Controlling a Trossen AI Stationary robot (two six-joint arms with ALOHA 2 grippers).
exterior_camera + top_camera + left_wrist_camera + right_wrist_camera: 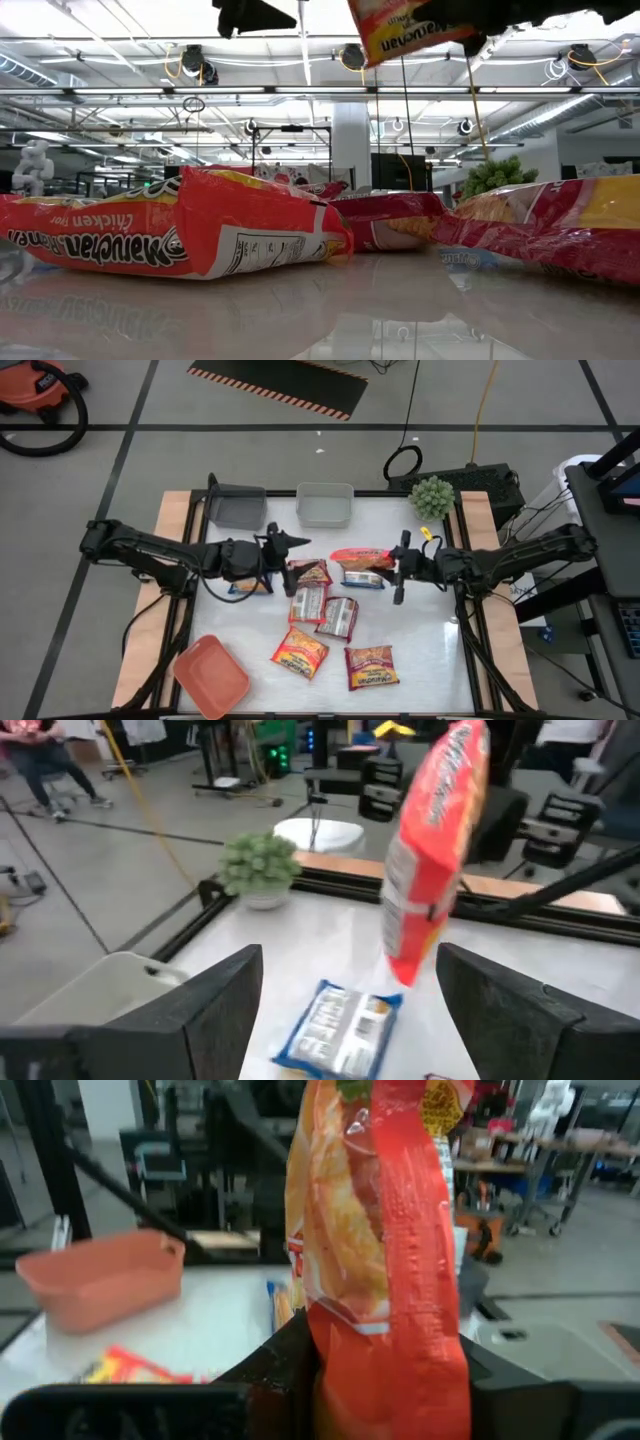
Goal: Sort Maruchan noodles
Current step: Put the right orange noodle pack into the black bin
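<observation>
The right gripper (398, 567) clamps an orange-red noodle packet (362, 557) aloft; the left gripper (285, 543) hangs beside it, jaws spread, empty.

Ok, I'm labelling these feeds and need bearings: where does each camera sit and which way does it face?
High: overhead, straight down on the table; both arms.
Low: table height, level across packets; claws overhead.
Left wrist: on left arm, faces open left claw, towards the plant.
Right wrist: on right arm; right claw grips orange-red packet.
Shared: both wrist views show that packet.
</observation>
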